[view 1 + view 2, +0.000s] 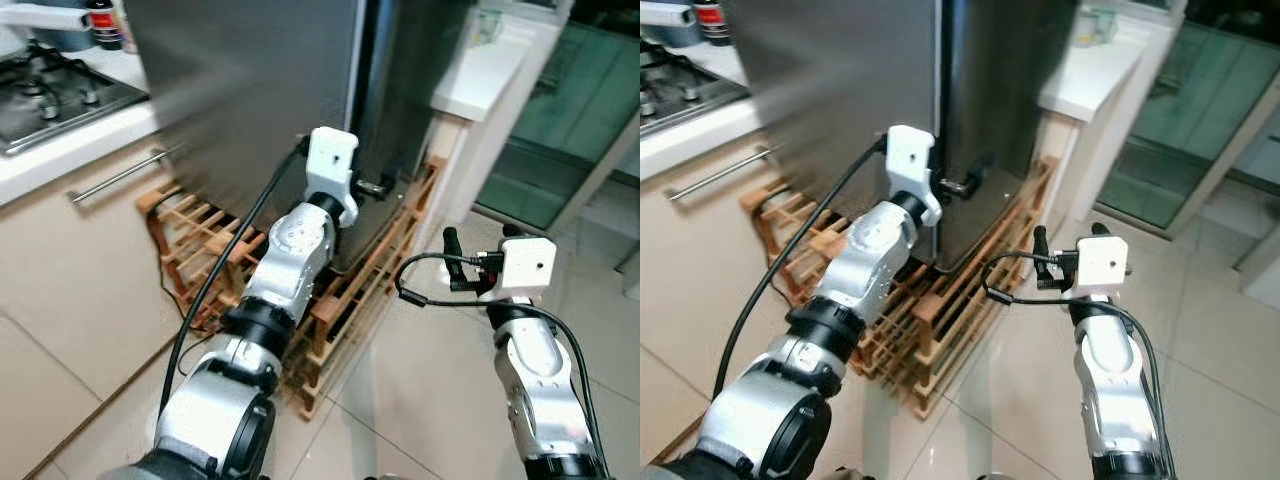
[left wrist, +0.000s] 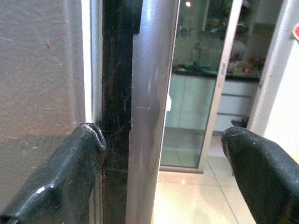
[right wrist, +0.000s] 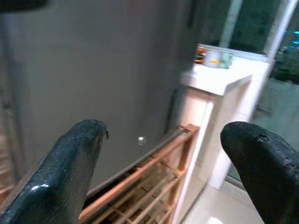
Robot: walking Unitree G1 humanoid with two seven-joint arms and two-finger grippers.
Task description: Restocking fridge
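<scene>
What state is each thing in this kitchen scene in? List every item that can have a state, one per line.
Fridge door: its edge stands between the left gripper's fingers; open or shut, cannot tell.
Left gripper: open, fingers astride the door's edge.
Right gripper: open, holding nothing.
Wooden rack: on the floor under the fridge.
Stove: no flame showing.

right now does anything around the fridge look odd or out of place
Yes: a wooden rack stands on the floor under the fridge, an unusual spot but below the door. The left gripper has its fingers open around the fridge door edge. No spills or damage show.
</scene>
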